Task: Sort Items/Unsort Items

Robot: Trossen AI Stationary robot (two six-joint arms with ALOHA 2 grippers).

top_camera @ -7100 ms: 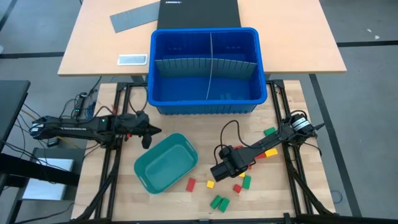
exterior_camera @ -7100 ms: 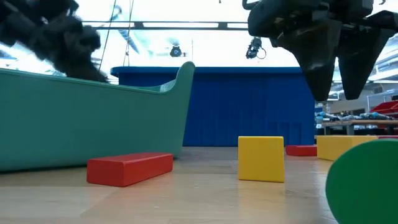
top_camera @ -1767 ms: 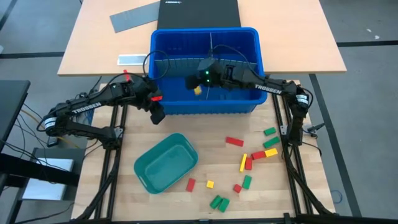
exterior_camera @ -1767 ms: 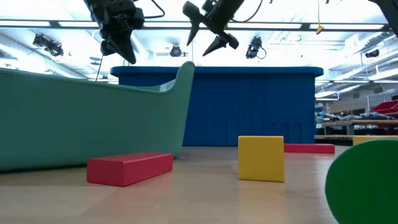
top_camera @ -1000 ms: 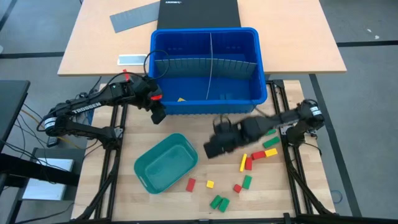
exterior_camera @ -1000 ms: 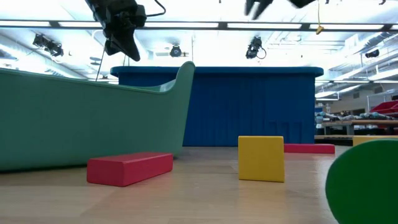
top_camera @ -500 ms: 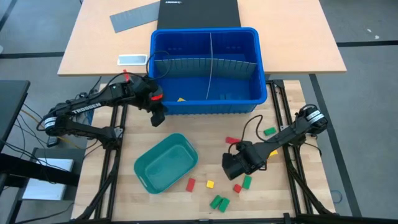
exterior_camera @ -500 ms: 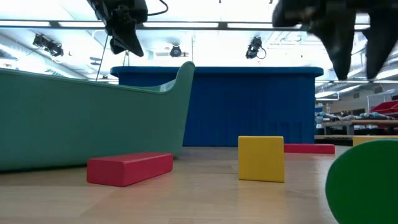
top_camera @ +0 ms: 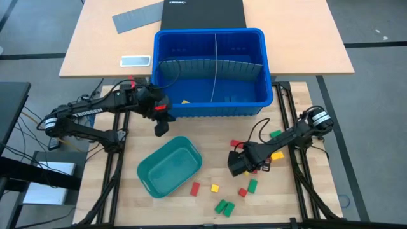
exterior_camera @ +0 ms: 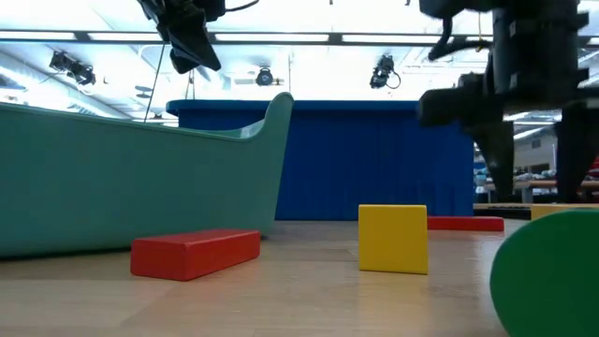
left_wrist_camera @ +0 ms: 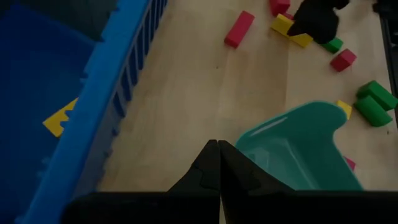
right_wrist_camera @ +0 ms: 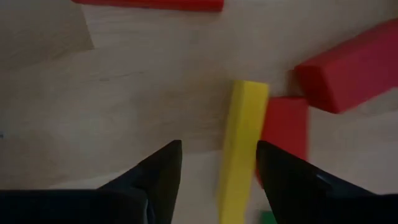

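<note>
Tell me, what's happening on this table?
Two robot arms are sorting toy blocks. The right gripper hangs low over the wooden table, jaws open around a long yellow block that lies against a red block. The left gripper waits, shut and empty, between the blue bin and the teal tray. One yellow piece lies in the bin.

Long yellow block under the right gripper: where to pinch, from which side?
Pinch the long yellow rectangular block across its narrow width near mid-length, coming straight down. It lies flat on the wooden table; the open right gripper roughly straddles it. A red block touches one long side, so that finger has little room.
</note>
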